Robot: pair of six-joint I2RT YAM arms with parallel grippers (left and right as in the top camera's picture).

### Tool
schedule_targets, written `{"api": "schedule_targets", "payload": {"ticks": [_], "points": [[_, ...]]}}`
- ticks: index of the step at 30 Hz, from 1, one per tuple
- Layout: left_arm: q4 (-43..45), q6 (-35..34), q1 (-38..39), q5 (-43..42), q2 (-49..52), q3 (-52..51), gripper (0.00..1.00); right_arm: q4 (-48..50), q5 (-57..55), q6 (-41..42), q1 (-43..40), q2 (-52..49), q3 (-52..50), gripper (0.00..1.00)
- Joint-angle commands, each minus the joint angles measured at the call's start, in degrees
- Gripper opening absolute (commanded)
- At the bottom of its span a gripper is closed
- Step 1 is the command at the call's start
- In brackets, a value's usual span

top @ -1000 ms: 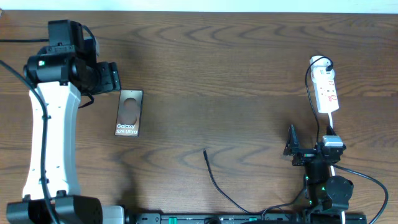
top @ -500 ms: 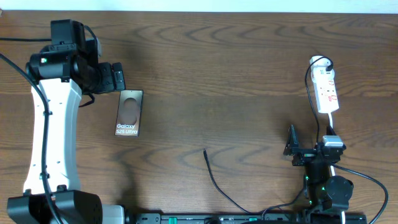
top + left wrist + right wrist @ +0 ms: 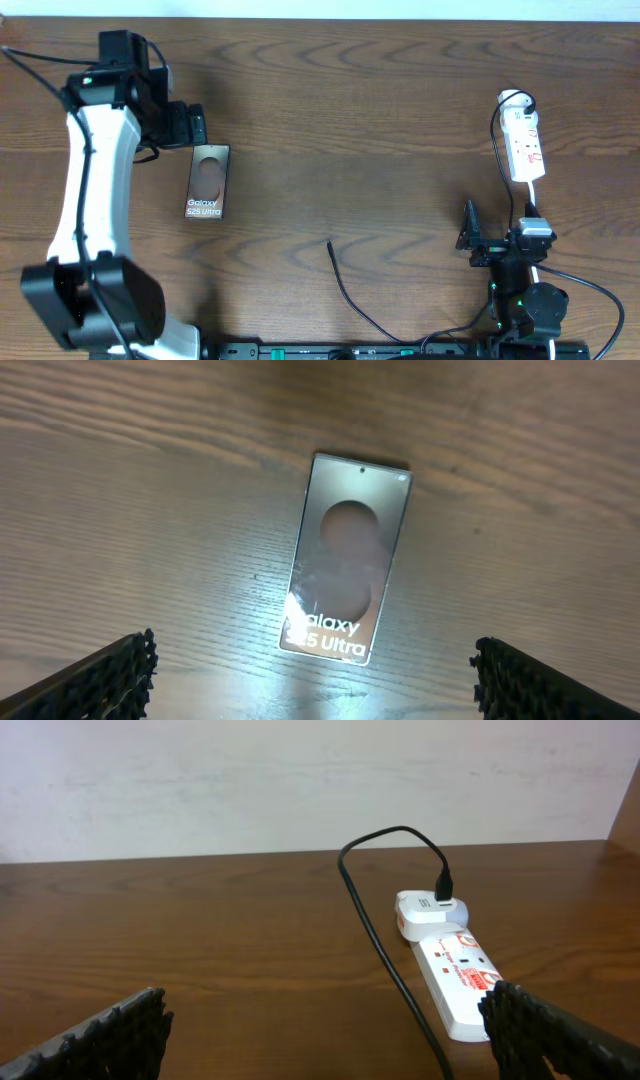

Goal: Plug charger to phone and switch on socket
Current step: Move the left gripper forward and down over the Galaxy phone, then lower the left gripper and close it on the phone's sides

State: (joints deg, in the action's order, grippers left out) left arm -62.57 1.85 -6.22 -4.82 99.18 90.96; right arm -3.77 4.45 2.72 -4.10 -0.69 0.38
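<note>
- Phone [image 3: 208, 181], charger [image 3: 350, 297] and socket [image 3: 526, 146] all lie on a brown wooden tabletop [image 3: 350, 120], well apart from one another.
- Left arm [image 3: 95, 190], white with black joints, reaches up the left side. The left claw [image 3: 190, 127] hangs just past the phone's far end, spread wide and pinching nothing. In the wrist view, both fingers [image 3: 110, 675] frame the phone without touching it.
- Right arm [image 3: 520, 290] sits folded at the front right. The right claw [image 3: 497, 238] is spread wide and empty, pointing toward the socket, which lies near it but apart.
- Socket is a white strip with red marks at the far right. A white plug [image 3: 443, 892] sits in its far end, and a thin black cable loops out of it.
- Phone lies flat, left of centre, face up, with its white lettering at the near end.
- Charger's black cable curves in from the front edge. Its small tip [image 3: 330, 243] rests on bare wood near the centre front, between phone and right arm, touching neither.
</note>
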Motion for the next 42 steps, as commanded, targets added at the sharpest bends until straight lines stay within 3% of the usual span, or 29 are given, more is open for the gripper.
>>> {"api": "schedule_targets", "payload": {"ticks": [1,14,42], "points": [[0.1,1.2,-0.2,-0.5,3.7,-0.2,1.00,-0.2,-0.3,-0.6,0.3,0.3,-0.1,0.99],[0.3,1.4,1.6,-0.6,12.0,-1.2,1.00,-0.2,-0.3,-0.6,0.3,0.3,-0.1,0.99],[10.3,1.6,3.4,0.9,12.4,-13.2,1.00,-0.2,-0.2,-0.6,0.3,0.3,-0.1,0.99]]}}
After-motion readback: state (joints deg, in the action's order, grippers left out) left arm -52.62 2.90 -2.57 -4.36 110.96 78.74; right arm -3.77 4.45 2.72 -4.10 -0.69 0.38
